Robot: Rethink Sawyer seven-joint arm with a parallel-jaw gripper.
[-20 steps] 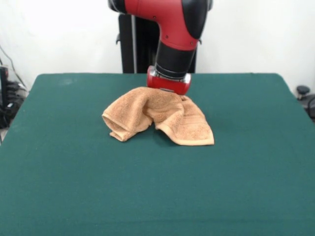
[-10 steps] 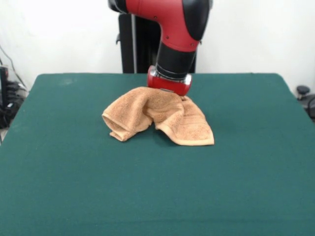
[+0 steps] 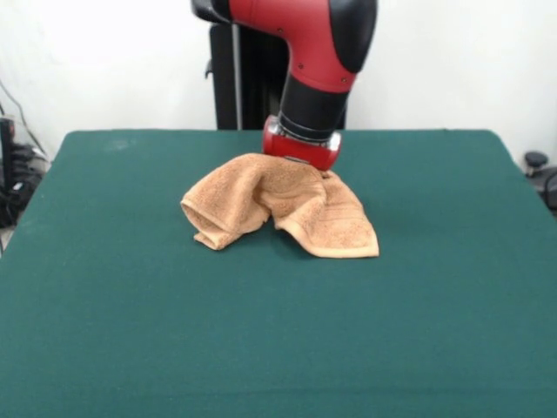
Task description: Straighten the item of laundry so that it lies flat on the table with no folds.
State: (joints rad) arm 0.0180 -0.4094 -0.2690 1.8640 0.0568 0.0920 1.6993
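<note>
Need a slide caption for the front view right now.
Red arm lowered onto the far edge of a crumpled towel on the green table.

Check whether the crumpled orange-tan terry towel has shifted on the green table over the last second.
No. The crumpled orange-tan terry towel keeps the same outline and spot against the green felt-covered table's far edge; the red and black arm above it barely moved.

White wall [image 3: 452,61] — cables [image 3: 13,187], perhaps.
</note>
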